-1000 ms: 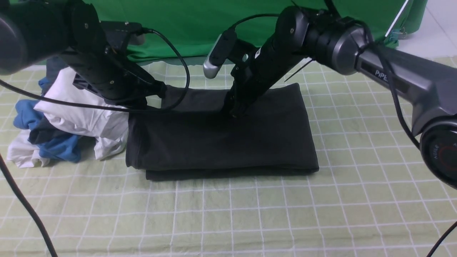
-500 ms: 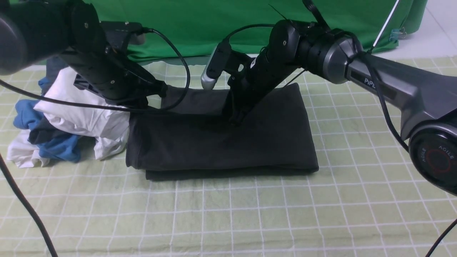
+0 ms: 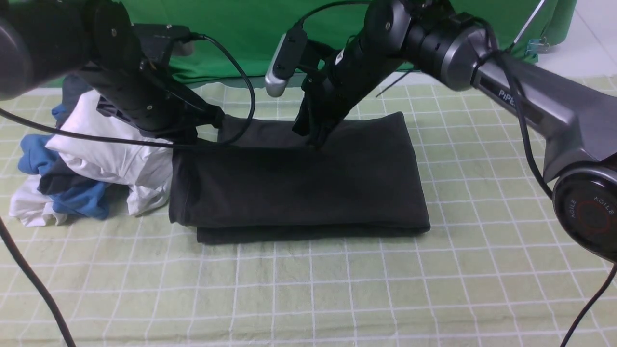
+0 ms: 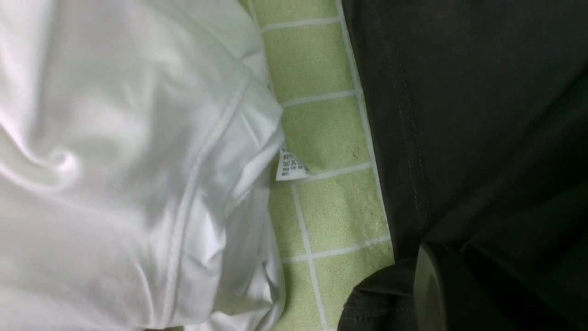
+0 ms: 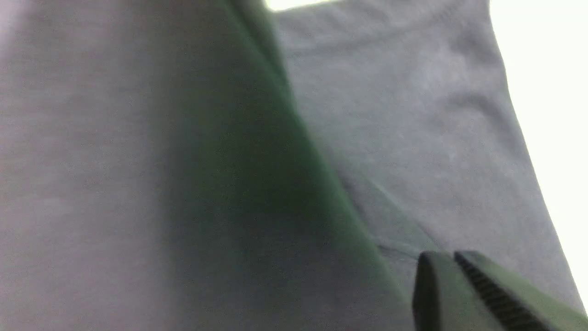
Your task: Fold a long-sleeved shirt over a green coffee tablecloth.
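The long-sleeved shirt (image 3: 308,193) lies folded into a wide black block in the middle of the green coffee tablecloth (image 3: 337,289). Its near edge shows stacked layers, with the lowest layer sticking out a little along the front. No print or neck label shows on the upper face.

The right gripper (image 3: 315,140) meets the shirt at the far edge of the top layer. In the right wrist view its fingers (image 5: 477,294) sit pressed together on the dark cloth, which rises towards them in a ridge.

The left gripper (image 3: 212,120) is at the shirt's far left corner, its jaws closed. In the left wrist view one finger (image 4: 427,285) sits against a bunched hem of the black fabric.

Just left of the shirt is a heap of white, blue and dark garments (image 3: 96,159). A small printed tag (image 4: 289,165) hangs from the white one over the tablecloth. A plain green sheet (image 3: 250,33) hangs behind.
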`<state>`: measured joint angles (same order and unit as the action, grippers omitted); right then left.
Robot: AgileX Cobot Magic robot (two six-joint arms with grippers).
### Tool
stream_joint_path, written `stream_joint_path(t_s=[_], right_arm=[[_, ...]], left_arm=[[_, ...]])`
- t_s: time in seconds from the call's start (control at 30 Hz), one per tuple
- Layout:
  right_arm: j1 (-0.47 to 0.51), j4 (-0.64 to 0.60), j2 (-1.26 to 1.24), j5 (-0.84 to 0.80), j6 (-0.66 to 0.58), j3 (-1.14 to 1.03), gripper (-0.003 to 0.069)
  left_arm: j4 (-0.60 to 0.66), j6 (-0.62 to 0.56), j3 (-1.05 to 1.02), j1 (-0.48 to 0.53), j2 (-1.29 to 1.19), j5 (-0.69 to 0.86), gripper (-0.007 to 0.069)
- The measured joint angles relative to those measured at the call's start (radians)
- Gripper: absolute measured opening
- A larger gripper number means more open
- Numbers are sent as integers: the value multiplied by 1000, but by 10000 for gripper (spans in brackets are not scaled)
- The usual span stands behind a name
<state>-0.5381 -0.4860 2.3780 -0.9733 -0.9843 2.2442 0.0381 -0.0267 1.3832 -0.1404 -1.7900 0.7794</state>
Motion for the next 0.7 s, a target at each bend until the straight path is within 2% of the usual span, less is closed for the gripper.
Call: stream_joint_path(t_s=[0.13,0.2,0.23,0.53,0.7], right_arm=[[0,-15,-1,-38,-51,19,230],[0,-15,2,-39,-58,19,266],[0,-15,13,-45,-70,19,313],[0,-24,54,-51,-72,19,362],[0,-18,58,-9,-69,19,503]], left_arm=[[-16,17,0,0,1,9,24],[-16,19,0,0,1,10,24],[-19,19,0,0,3,10,24],[-22,20,0,0,34,-2,24],[-22,20,0,0,34,-2,24]])
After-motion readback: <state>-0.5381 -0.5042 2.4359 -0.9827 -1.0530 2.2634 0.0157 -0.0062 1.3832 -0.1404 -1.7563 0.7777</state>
